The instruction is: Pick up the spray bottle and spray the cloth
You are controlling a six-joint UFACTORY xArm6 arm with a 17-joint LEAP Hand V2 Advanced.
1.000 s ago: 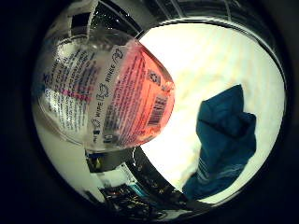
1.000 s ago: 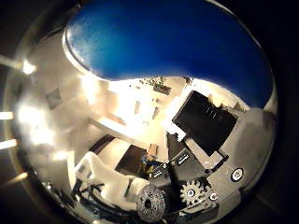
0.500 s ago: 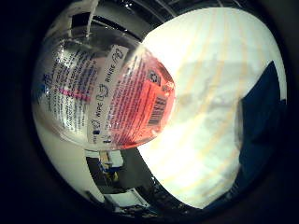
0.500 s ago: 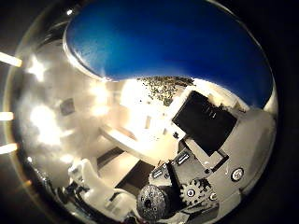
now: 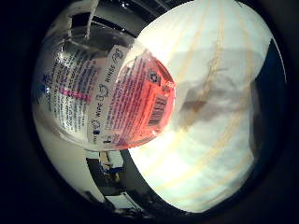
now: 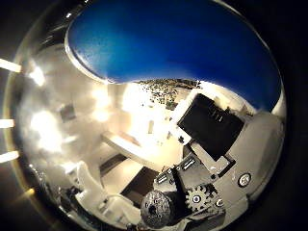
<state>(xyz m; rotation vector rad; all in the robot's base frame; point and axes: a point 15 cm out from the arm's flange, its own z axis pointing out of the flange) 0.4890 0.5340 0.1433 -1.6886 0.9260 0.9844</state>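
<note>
The spray bottle [image 5: 117, 100], clear with a red and white printed label, fills much of the little finger side view and sits close against my palm. It hangs above the white table [image 5: 210, 154], where its shadow falls. Its blue spray head [image 6: 178, 43] fills a large part of the thumb side view. My hand [image 6: 207, 183] shows as black and white geared parts curled beside that blue head, shut on the bottle. Only a dark blue strip of the cloth [image 5: 274, 88] shows, lying on the table at the rim of the view.
The table top is white with faint yellow stripes [image 5: 219, 135]. Past its edge I see a dark gap and room furniture [image 5: 110, 168]. The thumb side view looks out at bright room lights [image 6: 41, 120] and pale furniture.
The palm views have swung with the hand and bottle: the cloth, well in view a second ago, has slid to the rim of the view. The bottle stays against the palm.
</note>
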